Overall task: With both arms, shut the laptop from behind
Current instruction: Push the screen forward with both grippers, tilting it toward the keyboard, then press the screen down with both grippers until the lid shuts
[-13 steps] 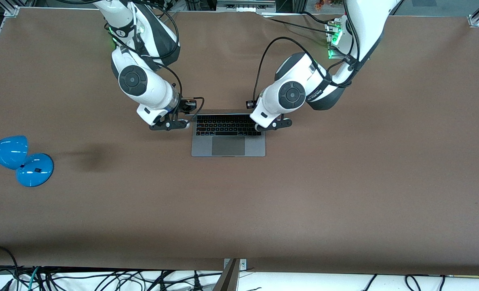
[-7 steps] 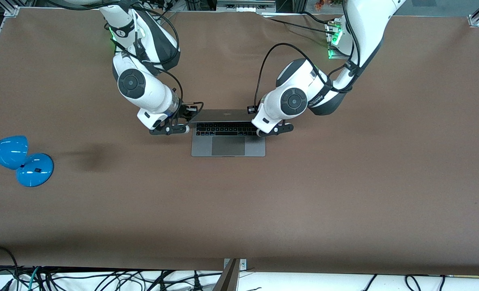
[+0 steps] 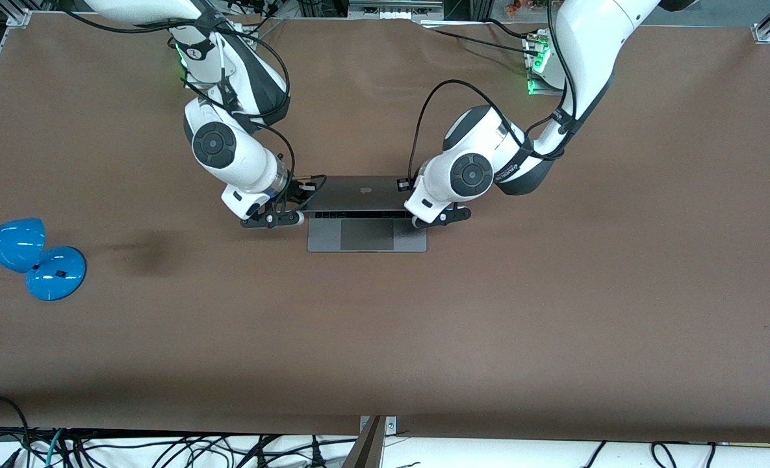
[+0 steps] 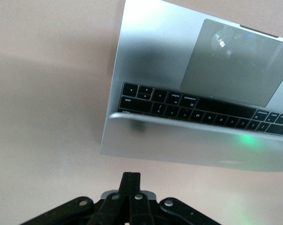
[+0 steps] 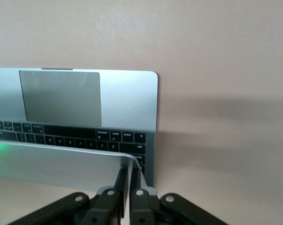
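1. While the table [image 3: 488,338] is bare brown board on the stretch nearest the front camera, the laptop [image 3: 366,235] sits farther up it, about midway between the arms' ends, its trackpad edge nearest that camera and its hinge toward the robots' bases.
2. Its long axis runs across the table from the right arm's end to the left arm's end, so the 2 grippers stand at the 2 ends of the lid's width.
3. Over the keyboard the lid [image 3: 359,193] leans well forward, leaving only the last key rows and the trackpad showing in the front view.
4. At the lid's corner toward the right arm's end is the right gripper [image 5: 127,185], its fingers pressed together and empty, their tips against the lid's back just beside that corner.
5. At the corner toward the left arm's end is the left gripper [image 4: 130,180], also closed on nothing; whether its tips touch the lid's back or sit just short of it cannot be told.
6. Both grippers lie on the hinge side of the lid, so the lid's free edge is toward the front camera from them; my judgement is that the coming push goes that way and down, evenly from both ends, neither arm clearly nearer.
7. Off at the right arm's end lies a blue lamp [image 3: 27,253], well apart.
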Robot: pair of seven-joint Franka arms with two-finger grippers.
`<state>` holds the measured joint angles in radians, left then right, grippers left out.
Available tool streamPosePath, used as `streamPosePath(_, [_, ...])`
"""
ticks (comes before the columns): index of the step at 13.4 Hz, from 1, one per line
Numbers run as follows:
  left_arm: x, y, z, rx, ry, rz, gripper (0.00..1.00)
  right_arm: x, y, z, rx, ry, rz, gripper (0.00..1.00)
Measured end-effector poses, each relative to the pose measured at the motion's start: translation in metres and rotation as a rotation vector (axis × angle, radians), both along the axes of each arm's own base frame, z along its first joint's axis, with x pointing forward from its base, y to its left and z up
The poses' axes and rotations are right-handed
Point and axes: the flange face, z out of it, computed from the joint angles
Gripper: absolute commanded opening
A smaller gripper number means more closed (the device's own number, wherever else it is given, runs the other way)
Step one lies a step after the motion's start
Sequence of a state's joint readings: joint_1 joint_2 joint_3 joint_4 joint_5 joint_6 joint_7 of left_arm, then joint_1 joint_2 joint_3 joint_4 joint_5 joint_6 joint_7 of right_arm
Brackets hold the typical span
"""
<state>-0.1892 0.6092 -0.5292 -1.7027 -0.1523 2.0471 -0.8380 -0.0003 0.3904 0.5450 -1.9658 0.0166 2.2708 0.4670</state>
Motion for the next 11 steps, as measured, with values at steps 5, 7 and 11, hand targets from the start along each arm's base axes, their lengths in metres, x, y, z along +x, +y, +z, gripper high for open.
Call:
streamPosePath(5, [0.01,0.004,-0.014,0.0,0.015,0.017,0.0,0.003,0.0,-0.005,0.007,-0.001,-0.003,0.08])
streamPosePath(7, [0.015,0.004,-0.018,-0.003,0.017,0.024,0.0,0.004,0.001,-0.007,0.012,-0.005,-0.005,0.08])
streamPosePath(11, [0.021,0.002,-0.029,0.019,0.005,0.021,0.0,0.008,0.001,-0.01,0.017,-0.009,-0.011,0.08])
